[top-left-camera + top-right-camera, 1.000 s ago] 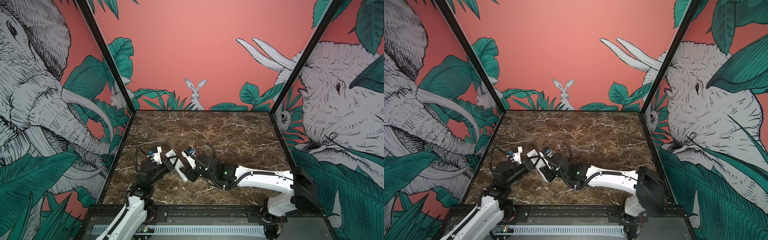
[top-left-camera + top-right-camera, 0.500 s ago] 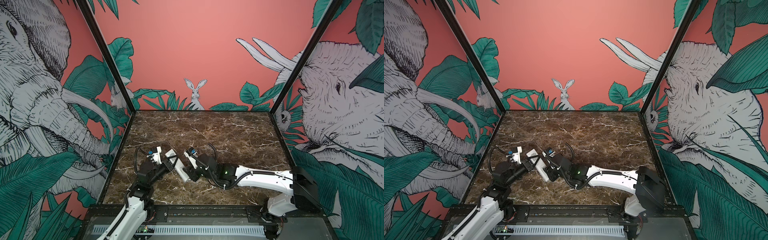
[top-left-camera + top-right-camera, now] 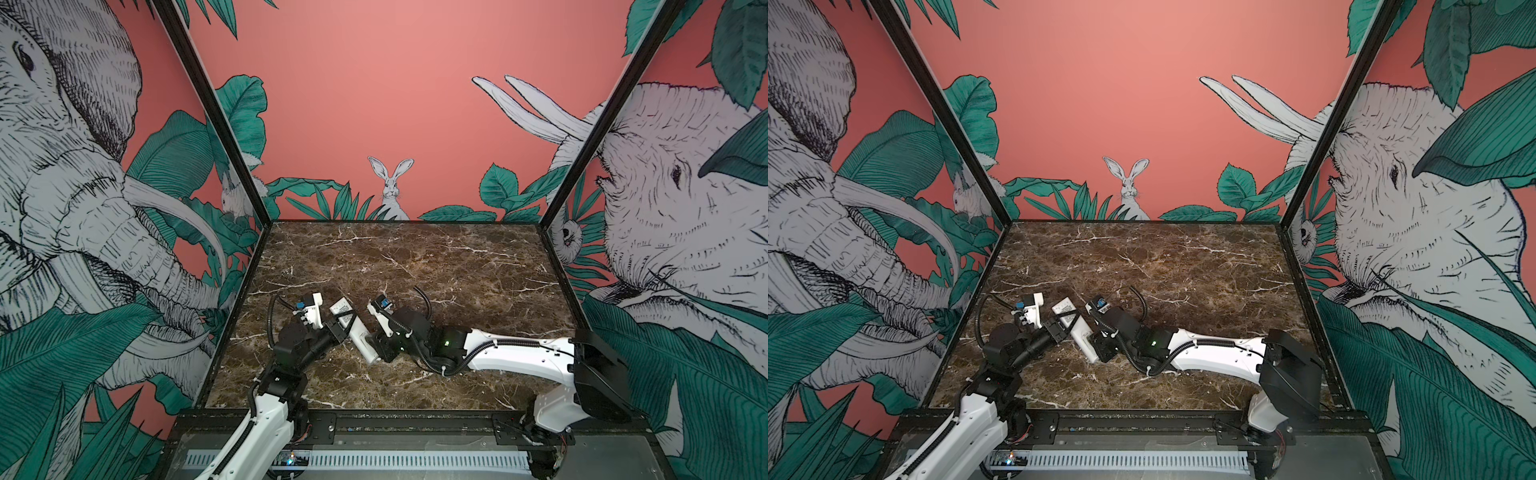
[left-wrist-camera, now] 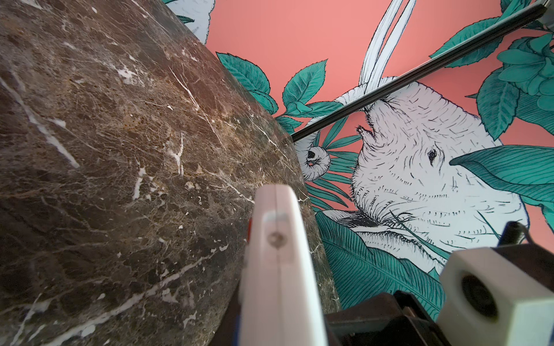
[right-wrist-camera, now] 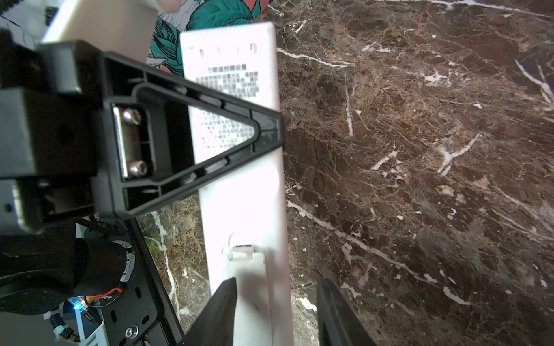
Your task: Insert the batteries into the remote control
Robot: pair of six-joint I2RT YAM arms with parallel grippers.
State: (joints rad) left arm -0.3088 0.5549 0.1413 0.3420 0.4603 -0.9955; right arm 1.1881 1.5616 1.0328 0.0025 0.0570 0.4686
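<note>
Holding remote control (image 3: pixel 359 338) back-up over near-left bench (image 3: pixel 415 266); your left hand (image 3: pixel 345 321) clamped across its far half; right hand (image 5: pixel 275 284) apart, straddling near end; looks light, stiff, slick; pinch long edges; batteries unseen.

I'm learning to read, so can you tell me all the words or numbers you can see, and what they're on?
Upper print block on the back of the remote control: small dark characters, too blurred to read.
Lower print block on the same back: a dotted smear, unreadable.
Label on the remote in a top view: too small to read.
No other writing shows.
</note>
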